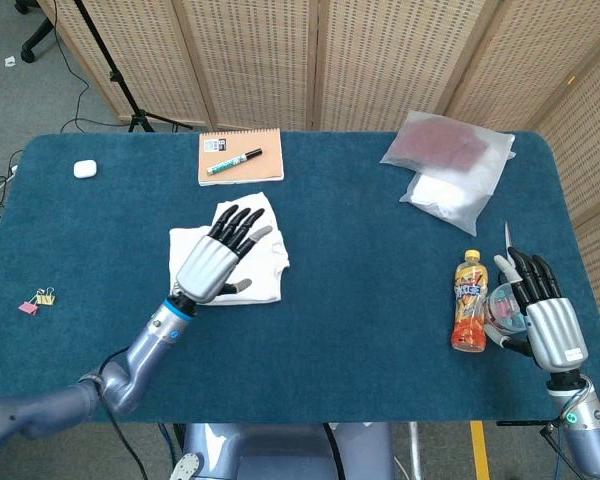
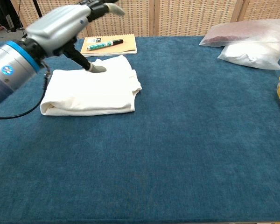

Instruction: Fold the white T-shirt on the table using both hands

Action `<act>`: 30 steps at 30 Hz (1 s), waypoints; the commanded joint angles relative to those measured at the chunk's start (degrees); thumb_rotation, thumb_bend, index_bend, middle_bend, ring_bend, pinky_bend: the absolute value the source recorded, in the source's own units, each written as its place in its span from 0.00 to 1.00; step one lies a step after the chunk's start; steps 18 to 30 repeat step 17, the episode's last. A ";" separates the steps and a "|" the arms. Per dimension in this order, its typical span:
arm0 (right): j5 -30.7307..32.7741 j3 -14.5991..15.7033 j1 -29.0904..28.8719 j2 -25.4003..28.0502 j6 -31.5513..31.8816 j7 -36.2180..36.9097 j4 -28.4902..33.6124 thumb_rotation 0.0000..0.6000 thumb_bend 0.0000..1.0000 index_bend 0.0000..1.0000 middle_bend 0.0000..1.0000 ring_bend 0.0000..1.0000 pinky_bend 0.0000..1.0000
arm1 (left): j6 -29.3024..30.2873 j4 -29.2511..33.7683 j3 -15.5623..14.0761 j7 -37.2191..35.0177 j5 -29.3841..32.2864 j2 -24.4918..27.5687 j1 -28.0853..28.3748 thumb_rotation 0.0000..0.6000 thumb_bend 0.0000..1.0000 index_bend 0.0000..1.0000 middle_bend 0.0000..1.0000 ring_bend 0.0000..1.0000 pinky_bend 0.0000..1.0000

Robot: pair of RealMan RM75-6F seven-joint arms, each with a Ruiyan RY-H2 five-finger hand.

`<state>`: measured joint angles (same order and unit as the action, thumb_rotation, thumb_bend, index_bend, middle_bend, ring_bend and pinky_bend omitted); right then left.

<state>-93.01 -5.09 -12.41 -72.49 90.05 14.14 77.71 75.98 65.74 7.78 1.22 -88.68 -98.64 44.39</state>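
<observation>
**Folding a T-shirt: left hand hovers over a near-finished bundle**

Hovering above the folded white cotton T-shirt [image 1: 225,262], the robot's silver left hand [image 1: 217,262] has its dark fingers spread and holds nothing; the chest view shows it raised clear of the cloth. The shirt lies as a compact rectangle on the blue felt-covered desk [image 1: 360,330], left of centre, just in front of the tan spiral notebook [image 1: 240,156] with a green-and-black marker pen [image 1: 234,160] on it near the far edge.

The silver right hand [image 1: 540,315] sits at the desk's right near edge, fingers extended beside an orange plastic drink bottle [image 1: 468,301], well apart from the shirt. The task appears close to done. Any last tidy-up is best made with a flat palm pressing the top layer, taking care not to drag the uneven right edge open.

Whether the right hand touches the clear round object [image 1: 502,306] beneath it cannot be told. The chest view does not show that hand and cuts the bottle at the frame's edge. The head view hides the cloth under the left palm.
</observation>
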 commanded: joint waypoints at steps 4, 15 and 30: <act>0.71 -0.88 0.41 -0.83 1.07 -3.74 -0.71 1.00 0.00 0.00 0.00 0.00 0.00 | 5.41 23.68 -2.48 5.56 10.45 19.21 -15.20 1.00 0.00 0.00 0.00 0.00 0.00; 2.25 -1.78 0.95 -0.31 1.30 -5.24 0.20 1.00 0.00 0.00 0.00 0.00 0.00 | 8.61 30.63 -8.59 0.13 13.93 28.52 -27.52 1.00 0.00 0.00 0.00 0.00 0.00; 2.96 -2.04 1.19 0.03 1.20 -6.22 0.69 1.00 0.00 0.00 0.00 0.00 0.00 | 9.25 30.24 -8.94 -0.94 13.42 28.68 -28.86 1.00 0.00 0.00 0.00 0.00 0.00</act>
